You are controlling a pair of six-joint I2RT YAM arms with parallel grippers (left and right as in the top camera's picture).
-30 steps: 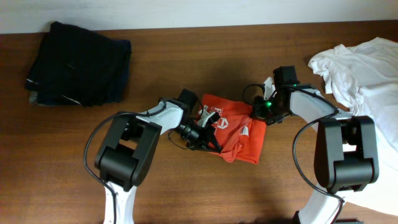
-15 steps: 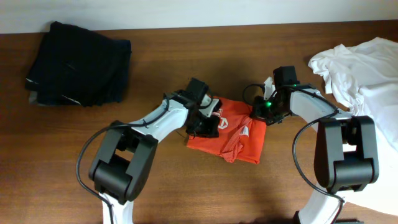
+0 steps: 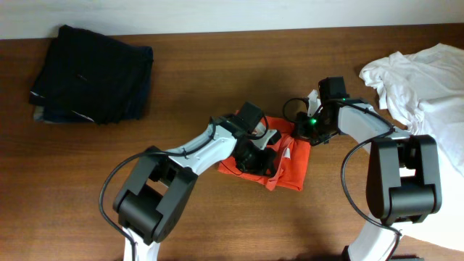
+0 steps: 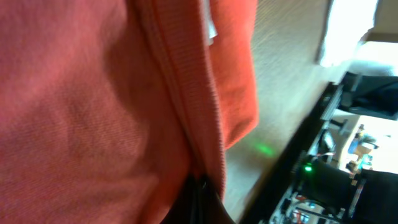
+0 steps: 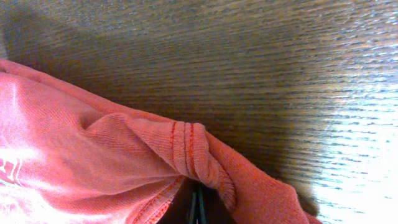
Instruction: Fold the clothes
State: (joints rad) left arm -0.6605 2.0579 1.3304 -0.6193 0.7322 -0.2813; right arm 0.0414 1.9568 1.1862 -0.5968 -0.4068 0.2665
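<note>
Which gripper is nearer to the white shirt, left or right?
Right. The right gripper holds the right edge of the orange shirt, left of the white shirt; the left gripper is farther left, over its middle.

White-and-black arms (image 3: 210,141), black cables (image 3: 343,177), green light (image 3: 313,122)

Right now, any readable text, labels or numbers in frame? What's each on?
None can be read.
White lettering on the orange-red shirt: partly hidden, too small overhead; blurred fragment in right wrist view.
On the white shirt and dark clothes: no print visible.
</note>
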